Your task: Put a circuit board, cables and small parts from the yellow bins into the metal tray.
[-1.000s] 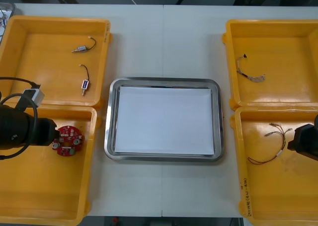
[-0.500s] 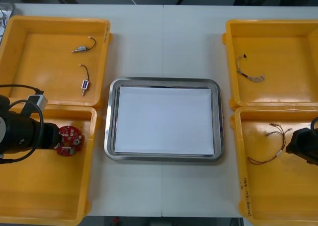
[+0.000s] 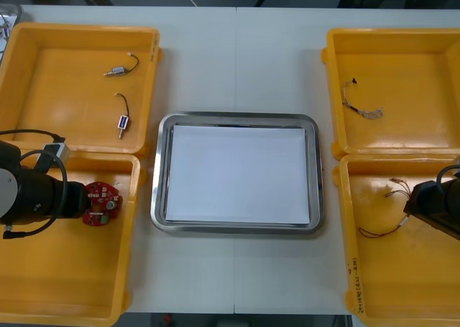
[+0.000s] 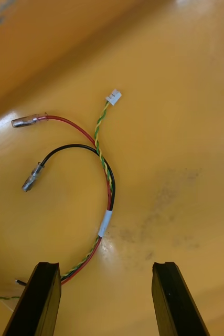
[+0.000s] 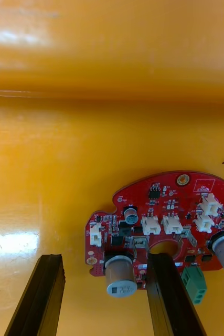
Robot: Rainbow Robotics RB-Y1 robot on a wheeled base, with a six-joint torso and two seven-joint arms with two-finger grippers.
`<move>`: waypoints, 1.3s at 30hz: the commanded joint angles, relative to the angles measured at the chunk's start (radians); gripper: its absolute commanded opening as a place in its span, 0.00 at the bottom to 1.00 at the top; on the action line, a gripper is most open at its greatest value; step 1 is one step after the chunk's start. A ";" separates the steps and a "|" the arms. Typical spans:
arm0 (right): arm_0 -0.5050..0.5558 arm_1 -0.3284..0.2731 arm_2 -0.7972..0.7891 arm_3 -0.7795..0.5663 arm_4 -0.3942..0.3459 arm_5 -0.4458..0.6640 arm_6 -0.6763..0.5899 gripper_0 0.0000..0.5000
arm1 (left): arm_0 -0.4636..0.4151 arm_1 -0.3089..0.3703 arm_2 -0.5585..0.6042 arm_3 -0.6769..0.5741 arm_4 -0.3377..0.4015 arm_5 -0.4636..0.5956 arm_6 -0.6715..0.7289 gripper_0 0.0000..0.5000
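Rect. metal tray w/ white inside (image 3: 237,117) sits mid light counter (image 3: 237,54), w/ two yellow plastic bins on each side.

Left of tray, near row: yellow bin (image 3: 65,284) holds the round red circuit board (image 5: 167,191). Left end effector (image 5: 106,257) is down in that bin, at the board's side away from the tray. Its black fingers are apart and clamped on nothing. A grey cylindrical component (image 5: 120,275) at the board's edge stands between them. One finger (image 5: 167,294) overlaps the board's rim; contact can't be told. The board also carries white connectors and a green terminal block (image 5: 194,282). Its white label patch (image 5: 203,185) and the grey component's top both have print, too small to read.

Left of tray, far row: second bin (image 3: 43,111) w/ two small metal parts on short black leads (image 3: 115,71) (image 3: 123,123), apart from each other.

Right of tray, near row: bin (image 3: 402,291) w/ a red, black and yellow-green cable (image 4: 104,178). The cable has a white plug (image 4: 113,96), a white band (image 4: 105,223) and clear-sleeved metal tips (image 4: 25,121). Right end effector (image 4: 106,265) hangs over it, fingers wide apart and holding nothing. The cable runs just beside one finger (image 4: 41,299). Small dark print on this bin's tray-side rim (image 3: 352,269) is unreadable.

Right of tray, far row: bin (image 3: 402,61) w/ a thin curled cable (image 3: 363,110); colours can't be told.
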 commanded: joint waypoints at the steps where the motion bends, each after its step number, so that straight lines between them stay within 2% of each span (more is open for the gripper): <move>1: 0.015 0.029 0.017 0.013 0.019 -0.036 -0.055 1.00 | 0.046 -0.016 -0.023 -0.006 -0.015 -0.032 0.052 0.92; 13: 0.013 0.094 0.025 0.073 0.065 -0.083 -0.061 1.00 | 0.058 -0.016 -0.044 -0.001 -0.024 -0.059 0.057 0.91; 15: 0.013 0.095 0.026 0.081 0.068 -0.094 -0.061 1.00 | 0.060 -0.016 -0.046 -0.001 -0.024 -0.063 0.057 0.74; 16: 0.013 0.097 0.028 0.086 0.068 -0.096 -0.061 1.00 | 0.060 -0.019 -0.046 -0.001 -0.026 -0.063 0.057 0.57; 17: 0.013 0.097 0.028 0.090 0.068 -0.099 -0.063 1.00 | 0.060 -0.019 -0.047 -0.001 -0.026 -0.066 0.057 0.30; 18: 0.013 0.097 0.029 0.090 0.066 -0.099 -0.064 1.00 | 0.060 -0.021 -0.047 -0.001 -0.026 -0.066 0.057 0.18; 19: 0.015 0.097 0.031 0.096 0.066 -0.099 -0.066 1.00 | 0.061 -0.022 -0.047 -0.001 -0.027 -0.066 0.059 0.01; 34: 0.013 0.097 0.060 0.167 0.069 -0.148 -0.089 1.00 | 0.058 -0.021 -0.024 -0.027 -0.014 -0.069 0.063 0.00; 39: 0.013 0.097 0.069 0.188 0.075 -0.169 -0.098 1.00 | 0.035 -0.022 0.026 -0.082 -0.001 0.025 0.065 0.00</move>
